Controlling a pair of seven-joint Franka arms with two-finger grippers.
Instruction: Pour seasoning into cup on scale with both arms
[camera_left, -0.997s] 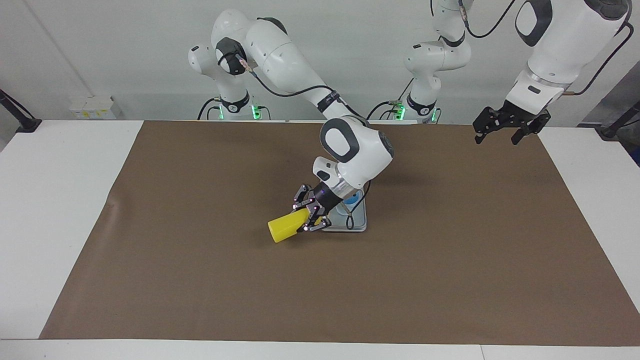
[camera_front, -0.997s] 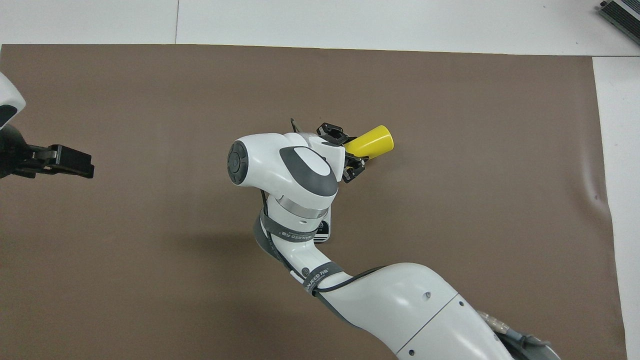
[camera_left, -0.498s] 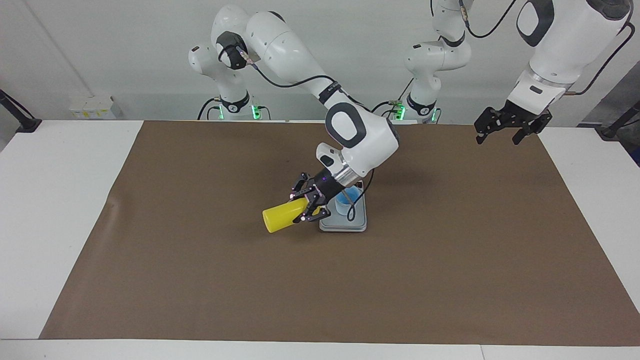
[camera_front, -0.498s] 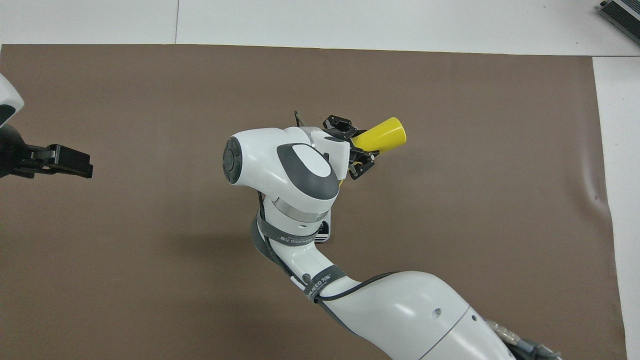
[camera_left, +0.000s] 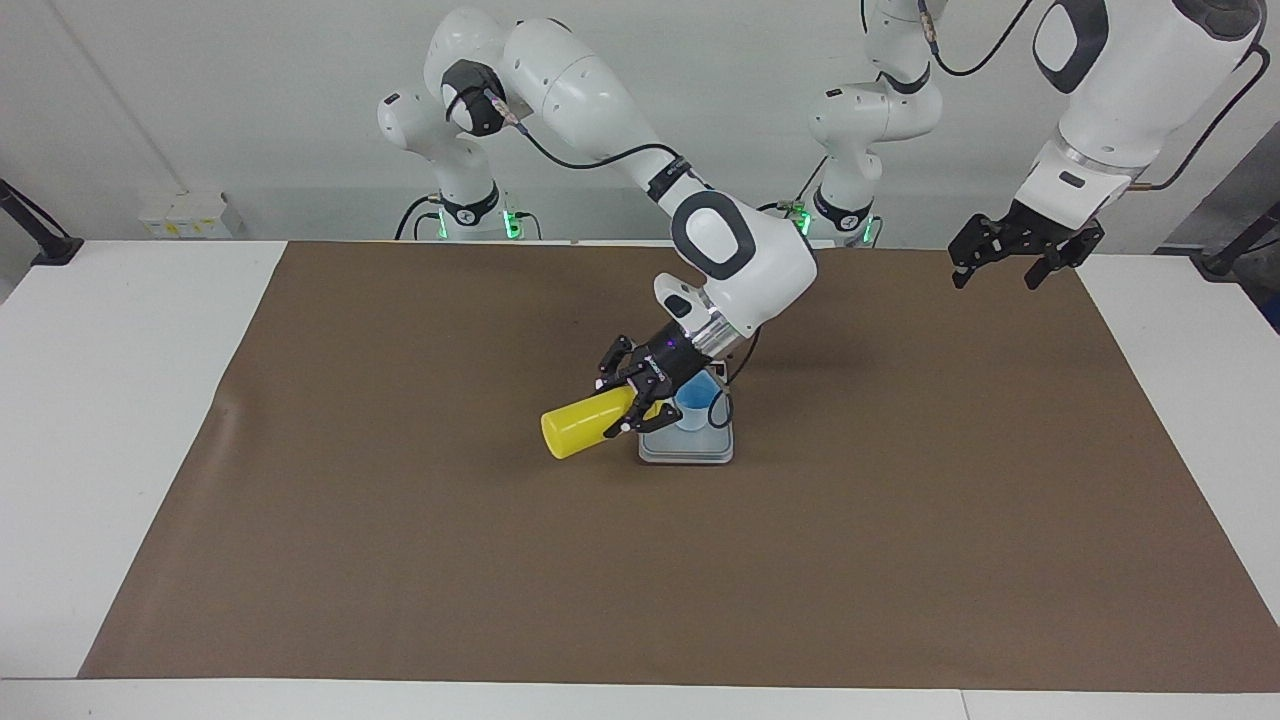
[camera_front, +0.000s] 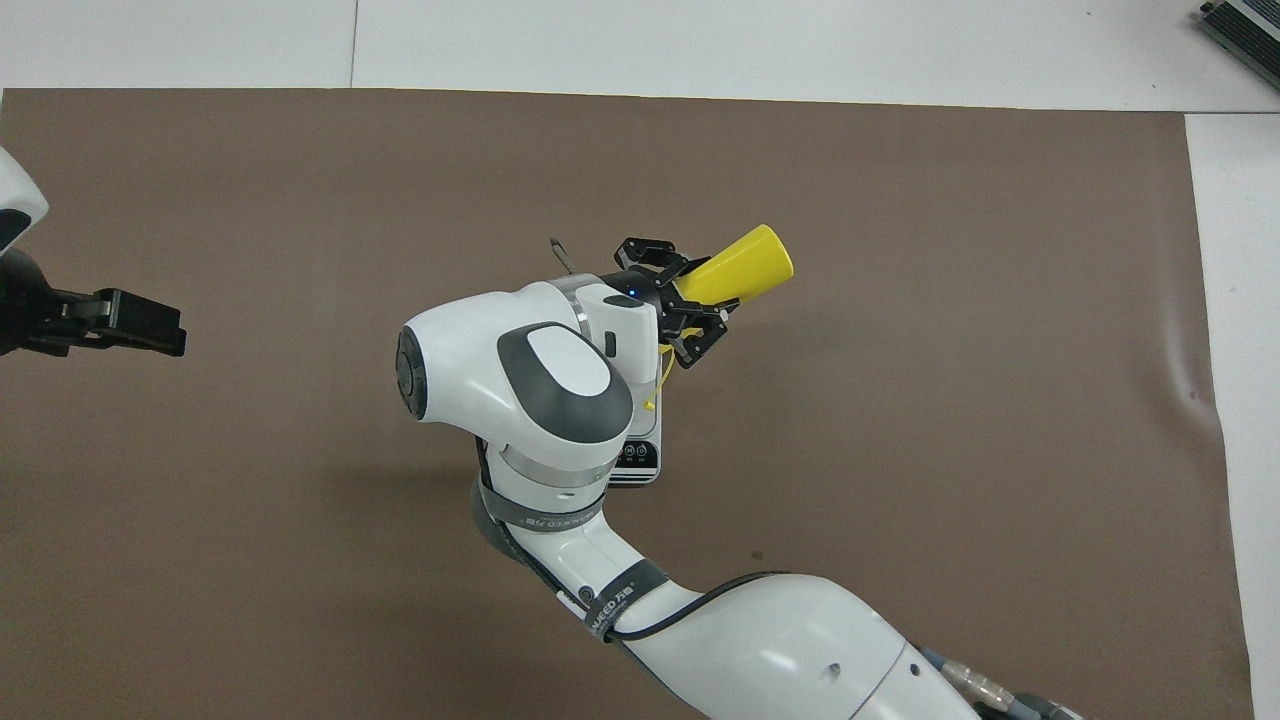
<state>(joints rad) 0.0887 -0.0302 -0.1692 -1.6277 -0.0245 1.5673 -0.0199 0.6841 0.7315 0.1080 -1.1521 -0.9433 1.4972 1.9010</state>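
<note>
Now right gripper (camera_left: 640, 400) clamps tilted yellow squeeze bottle (camera_left: 585, 428) over scale (camera_left: 688, 448); nozzle seemingly at blue cup (camera_left: 697, 408) (hidden). Left gripper (camera_left: 1012, 262) spread, waiting.

One camera sits high across the table (camera_left: 140, 400), facing the robots at twelve o'clock. Another looks steeply down from above them. Both share the brown mat (camera_front: 950, 350).

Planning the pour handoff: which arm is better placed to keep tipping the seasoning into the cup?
Right, probably. The right gripper is shut on the seasoning, tilted beside the cup on the scale. The left gripper waits open near the table's edge.
</note>
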